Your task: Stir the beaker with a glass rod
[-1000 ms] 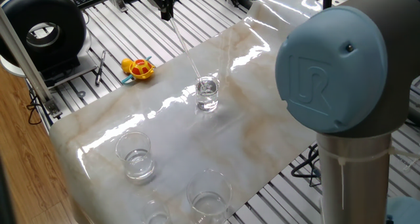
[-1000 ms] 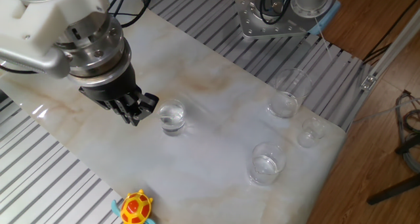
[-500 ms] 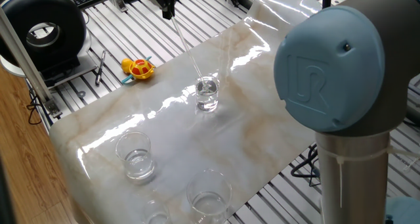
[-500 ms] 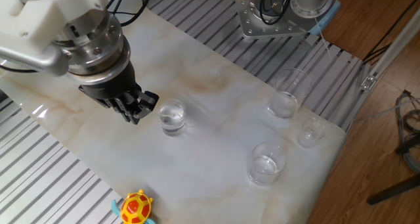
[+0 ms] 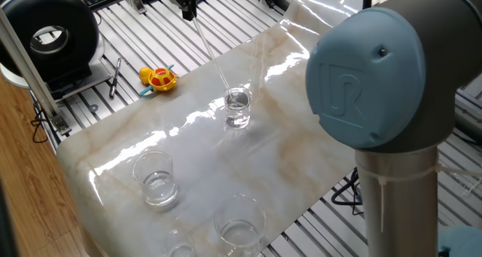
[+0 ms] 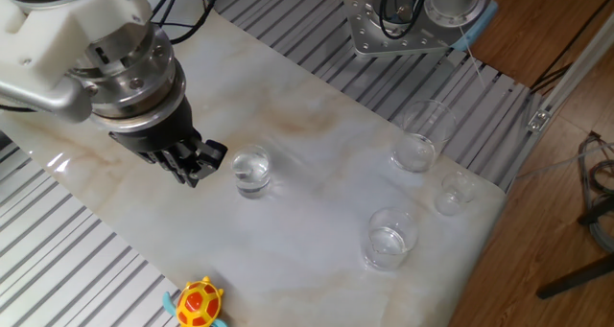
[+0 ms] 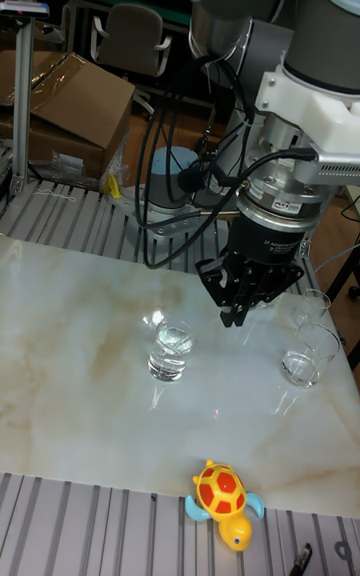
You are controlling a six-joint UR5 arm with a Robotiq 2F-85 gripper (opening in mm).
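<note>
The black two-finger tool (image 5: pixel 188 13) hangs above the far side of the pale marble-patterned worktop (image 5: pixel 301 136), its fingers pressed onto the top end of a long, very thin, clear glass rod (image 5: pixel 212 53). The rod slants down from there, and its lower end sits inside the small clear glass beaker holding clear liquid (image 5: pixel 237 108), which stands upright near the middle of the worktop. In the other fixed view the tool (image 6: pixel 195 164) is just beside this beaker (image 6: pixel 251 172), above it and to its left; the rod is too faint to make out there. The tall fixed view shows the tool (image 7: pixel 240 308) higher than the beaker (image 7: pixel 170 349) and to its right.

Three other clear glass beakers (image 5: pixel 155 178) (image 5: pixel 240 225) stand at the near edge, well apart from the one with the rod. A yellow and red toy turtle (image 5: pixel 159 78) lies on the ribbed metal surface (image 5: pixel 135 38) just off the worktop.
</note>
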